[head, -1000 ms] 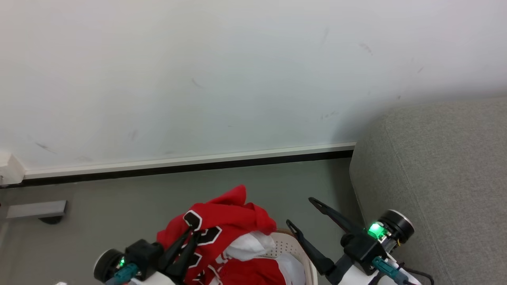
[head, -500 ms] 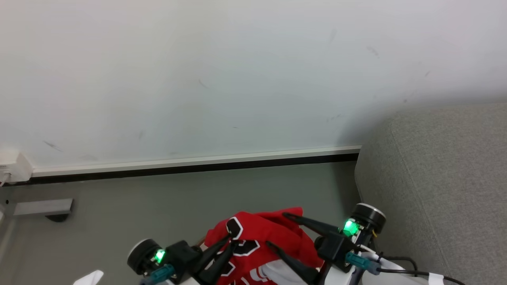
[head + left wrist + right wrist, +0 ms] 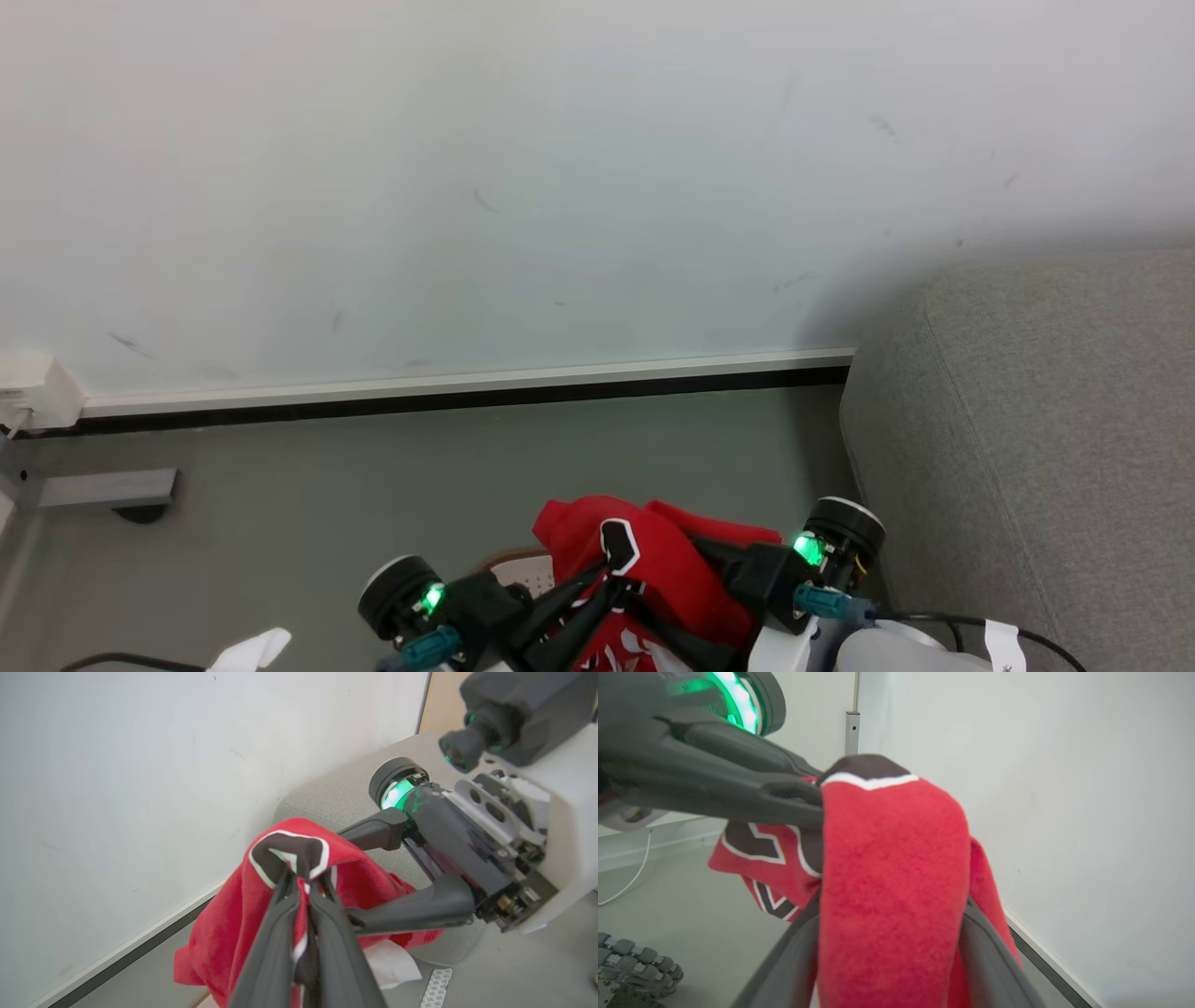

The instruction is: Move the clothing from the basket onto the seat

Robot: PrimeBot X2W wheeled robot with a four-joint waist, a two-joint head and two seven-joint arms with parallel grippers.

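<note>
Closing in from 3 o'clock, the right gripper (image 3: 348, 875) now straddles the red thin-fabric basketball garment (image 3: 667, 569), jaws wide, not yet pinching.

And the left gripper (image 3: 299, 879)?

Clamped on the same fold as before, garment lifted above the cream perforated plastic basket (image 3: 512, 567); the grey fabric sofa (image 3: 1027, 420) waits at 3 o'clock. A handover to the right gripper looks next.

Any writing?

Black white-edged numeral pieces; none reads whole.

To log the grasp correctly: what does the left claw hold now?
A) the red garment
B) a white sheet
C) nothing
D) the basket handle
A: in the left wrist view the left claw is shut on the red garment, pinching a black numeral.
</note>
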